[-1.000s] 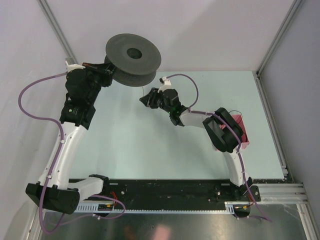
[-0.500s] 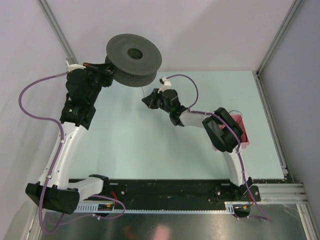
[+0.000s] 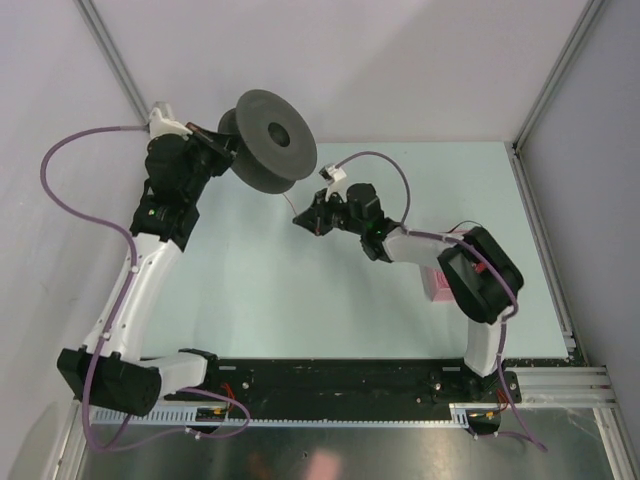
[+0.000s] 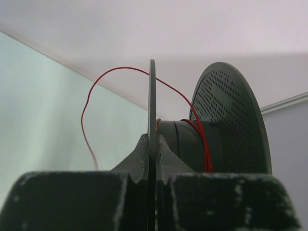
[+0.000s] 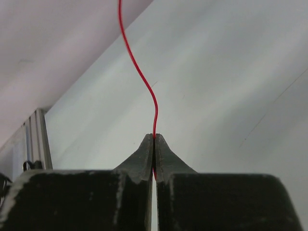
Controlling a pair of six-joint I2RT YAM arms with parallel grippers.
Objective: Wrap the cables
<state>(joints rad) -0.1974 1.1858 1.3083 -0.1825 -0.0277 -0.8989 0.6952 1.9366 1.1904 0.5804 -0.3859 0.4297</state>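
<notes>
Far left, the left gripper (image 3: 226,148) is clamped on one thin flange of the black spool (image 3: 272,137), holding it tilted over the far-left part of the table (image 3: 250,280). A few turns of the red cable (image 4: 206,144) sit round the hub, and a loose loop arches over the flange edge. Just right of the spool, the right gripper (image 3: 300,221) has its jaws pinched tight on that hair-thin strand, which rises from between its fingertips.

A pale green table (image 3: 260,290) carries a small pink object (image 3: 437,287).
</notes>
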